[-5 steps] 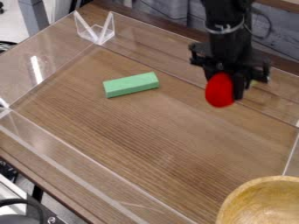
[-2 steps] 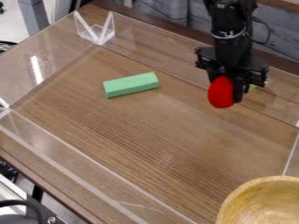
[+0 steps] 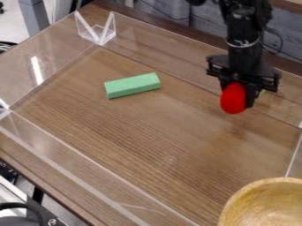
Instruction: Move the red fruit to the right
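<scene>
green block (image 3: 132, 85), yellow bowl (image 3: 262, 206), clear plastic stand (image 3: 95, 28)

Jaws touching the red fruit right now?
Touching: the camera view shows the jaws closed around the top of the red fruit.

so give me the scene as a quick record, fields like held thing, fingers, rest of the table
held thing: red fruit
fingers: closed on the fruit, pointing down
fruit position: right of the green block, toward the far right part of the table
green block: lying flat, untouched
clear plastic stand: far left corner area
yellow bowl: near right corner, partly out of view
table: brown wood surface
</scene>
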Robot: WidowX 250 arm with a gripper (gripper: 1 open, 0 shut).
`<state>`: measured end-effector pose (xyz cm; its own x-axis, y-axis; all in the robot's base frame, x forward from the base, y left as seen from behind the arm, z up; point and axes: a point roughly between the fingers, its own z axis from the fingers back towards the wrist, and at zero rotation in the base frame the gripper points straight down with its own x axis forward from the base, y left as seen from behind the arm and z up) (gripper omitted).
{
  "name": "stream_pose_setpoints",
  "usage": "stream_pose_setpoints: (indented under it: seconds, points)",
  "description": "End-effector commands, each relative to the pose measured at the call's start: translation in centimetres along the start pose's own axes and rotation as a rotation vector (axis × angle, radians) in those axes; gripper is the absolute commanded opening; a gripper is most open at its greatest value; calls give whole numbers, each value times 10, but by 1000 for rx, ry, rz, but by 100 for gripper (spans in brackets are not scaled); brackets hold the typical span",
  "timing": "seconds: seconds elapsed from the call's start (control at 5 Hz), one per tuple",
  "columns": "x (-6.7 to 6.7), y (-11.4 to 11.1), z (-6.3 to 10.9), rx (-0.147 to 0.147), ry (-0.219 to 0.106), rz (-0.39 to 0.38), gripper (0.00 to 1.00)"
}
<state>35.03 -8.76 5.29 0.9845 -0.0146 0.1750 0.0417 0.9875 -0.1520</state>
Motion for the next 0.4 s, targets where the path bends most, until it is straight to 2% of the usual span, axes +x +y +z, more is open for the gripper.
stream_pose_setpoints:
  seconds: [0.0,0.2]
  points:
    - [11,5,8,0,-57,17,0]
    - [7,15,4,7,-63,48,0]
